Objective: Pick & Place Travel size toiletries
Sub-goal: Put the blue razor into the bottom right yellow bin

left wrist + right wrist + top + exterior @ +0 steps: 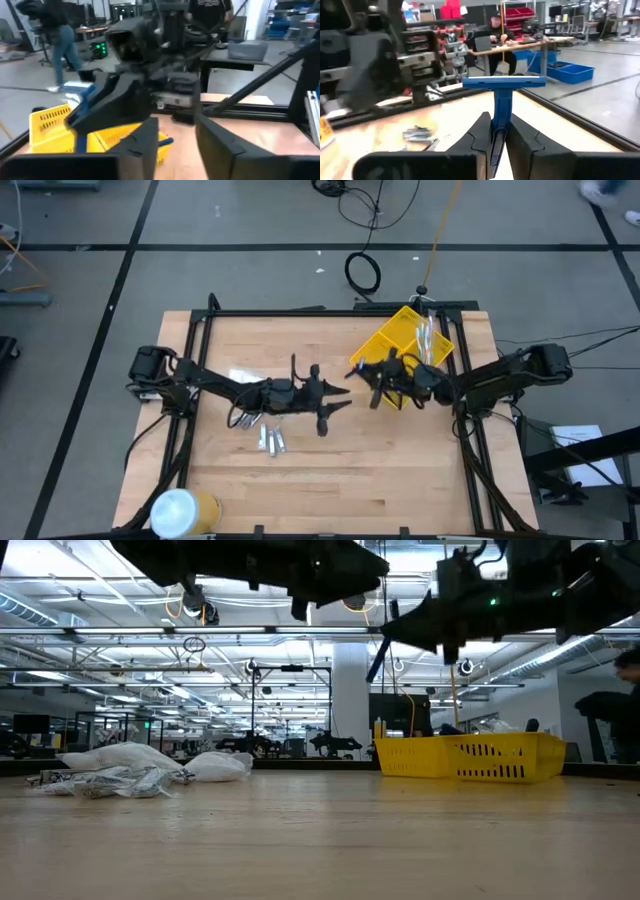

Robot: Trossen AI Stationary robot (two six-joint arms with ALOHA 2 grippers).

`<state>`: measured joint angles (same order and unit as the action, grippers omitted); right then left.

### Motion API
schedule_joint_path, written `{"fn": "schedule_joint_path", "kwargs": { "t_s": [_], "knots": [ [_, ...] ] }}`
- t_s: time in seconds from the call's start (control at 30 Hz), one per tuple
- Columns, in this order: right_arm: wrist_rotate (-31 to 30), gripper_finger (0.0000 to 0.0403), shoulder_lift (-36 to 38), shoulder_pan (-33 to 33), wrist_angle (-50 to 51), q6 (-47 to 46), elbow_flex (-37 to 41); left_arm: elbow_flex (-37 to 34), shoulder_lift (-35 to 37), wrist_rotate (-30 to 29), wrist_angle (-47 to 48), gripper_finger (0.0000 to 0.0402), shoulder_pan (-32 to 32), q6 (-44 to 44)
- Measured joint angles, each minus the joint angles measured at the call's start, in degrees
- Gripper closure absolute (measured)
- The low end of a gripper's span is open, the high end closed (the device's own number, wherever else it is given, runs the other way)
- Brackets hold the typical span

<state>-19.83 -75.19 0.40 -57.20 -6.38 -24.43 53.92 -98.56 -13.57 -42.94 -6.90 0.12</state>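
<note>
Right gripper (495, 137) has its fingers clenched on a blue T-shaped razor (502, 90), held up in mid-air near the surface's middle, likely for carrying to the yellow bin (405, 340) at the far right edge. Left gripper (175, 142) faces it, fingers released and empty, apparently just done handing over. More toiletries (270, 438) lie on the surface below the left arm, still to pick.
</note>
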Motion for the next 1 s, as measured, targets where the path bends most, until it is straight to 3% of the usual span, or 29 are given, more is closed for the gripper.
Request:
{"fn": "schedule_joint_path", "kwargs": {
  "t_s": [0.2, 0.37, 0.53, 0.73, 0.87, 1.0],
  "knots": [
    [-2.7, 0.0377, 10.3, 0.4, 13.5, 0.1, 0.0, 0.0, 2.8, -2.1, 4.8, 0.0176, 0.0, 2.2],
    [-7.9, 0.0377, 22.4, 2.4, 30.2, -2.0, -0.1, 0.0, 5.2, -8.1, 13.7, 0.0137, 0.1, 2.3],
    [-13.5, 0.0377, 34.4, 6.0, 49.8, -10.1, -0.1, 0.0, 6.0, -17.5, 22.5, 0.0134, 0.2, -0.5],
    [-16.6, 0.0377, 41.7, 9.1, 67.9, -22.3, -0.1, 0.0, 5.9, -19.2, 30.5, 0.0149, 1.1, -6.5],
    [-18.8, 0.0377, 41.9, 9.8, 73.1, -28.4, 1.3, 0.0, 5.9, -19.3, 32.0, 0.0155, 1.9, -9.2],
    [-19.1, 0.0377, 41.7, 9.8, 71.6, -31.7, 4.9, 0.0, 5.9, -19.1, 32.6, 0.0152, 2.5, -11.0]
  ]
}}
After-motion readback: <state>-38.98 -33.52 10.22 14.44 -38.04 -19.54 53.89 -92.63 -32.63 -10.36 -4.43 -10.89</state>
